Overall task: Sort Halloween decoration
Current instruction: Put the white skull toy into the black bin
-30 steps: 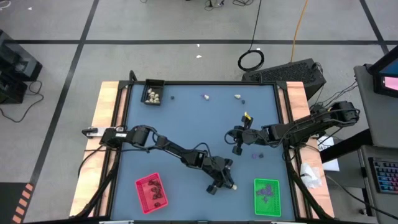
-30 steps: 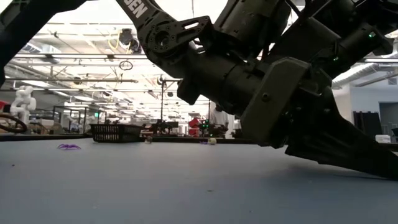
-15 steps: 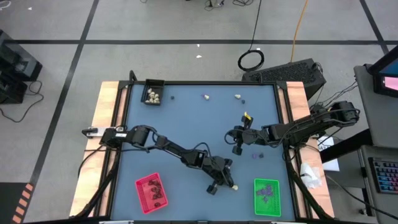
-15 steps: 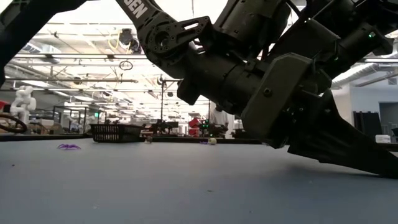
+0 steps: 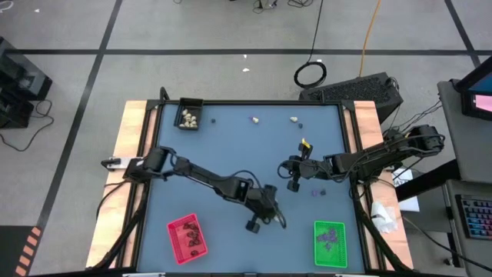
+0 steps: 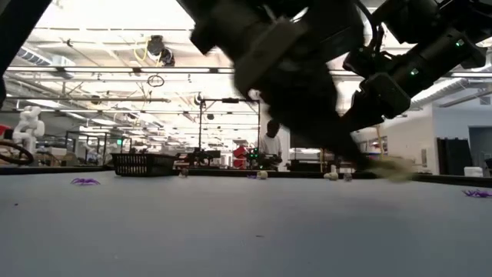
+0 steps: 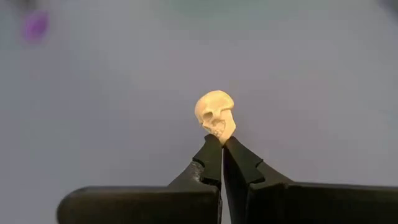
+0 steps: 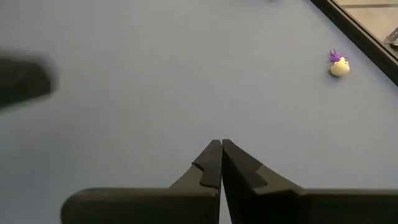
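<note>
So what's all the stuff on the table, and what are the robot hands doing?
Black tray: one, black, far left corner of the table, cream skulls inside.
Red tray: one, red, near left, dark pieces inside.
Green tray: one, green, near right, purple pieces inside.
Loose cream skulls: two, cream, far side of the table.
Loose purple bit: one, purple, by the right arm.
Table: one, blue top with wooden edges.
Skull: one, cream, pinched at the left gripper's tips.
Left gripper: shut on the skull, between red and green trays.
Right gripper: shut, empty, table's right middle.
</note>
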You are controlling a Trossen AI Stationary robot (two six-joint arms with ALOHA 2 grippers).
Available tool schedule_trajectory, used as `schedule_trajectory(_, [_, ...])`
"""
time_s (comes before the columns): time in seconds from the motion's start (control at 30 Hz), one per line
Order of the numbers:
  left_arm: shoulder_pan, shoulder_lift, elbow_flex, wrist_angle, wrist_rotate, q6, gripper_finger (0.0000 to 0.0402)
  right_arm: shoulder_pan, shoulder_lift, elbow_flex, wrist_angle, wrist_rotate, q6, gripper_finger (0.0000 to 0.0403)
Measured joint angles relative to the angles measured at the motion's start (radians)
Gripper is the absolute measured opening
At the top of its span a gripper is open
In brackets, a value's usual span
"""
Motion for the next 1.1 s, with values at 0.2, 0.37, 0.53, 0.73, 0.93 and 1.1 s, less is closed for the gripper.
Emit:
schedule_trajectory(0.2, [0.031,-0.059,-0.059,-0.221,-0.11,0.0,0.0,0.0,0.0,0.0,0.007,0.0,0.0,0.0])
schedule_trajectory(0.37, [0.053,-0.128,-0.17,-0.252,-0.177,-0.03,0.0002,0.0,0.0,0.0,0.007,0.0,-0.003,0.0])
schedule_trajectory(0.53, [0.078,-0.255,-0.331,-0.197,-0.202,-0.1,0.0002,0.0,0.0,0.0,0.01,0.0,-0.007,0.0])
schedule_trajectory(0.73, [0.087,-0.383,-0.492,-0.127,-0.179,-0.176,0.0001,0.0,0.0,0.0,0.027,-0.001,-0.008,0.0])
schedule_trajectory(0.93, [0.07,-0.392,-0.53,0.081,-0.139,-0.234,0.0012,0.0,0.0,0.0,0.048,-0.001,-0.023,0.0])
schedule_trajectory(1.1, [0.081,-0.333,-0.521,0.217,-0.068,-0.202,0.0071,0.0,0.0,0.0,0.054,-0.005,-0.022,0.0])
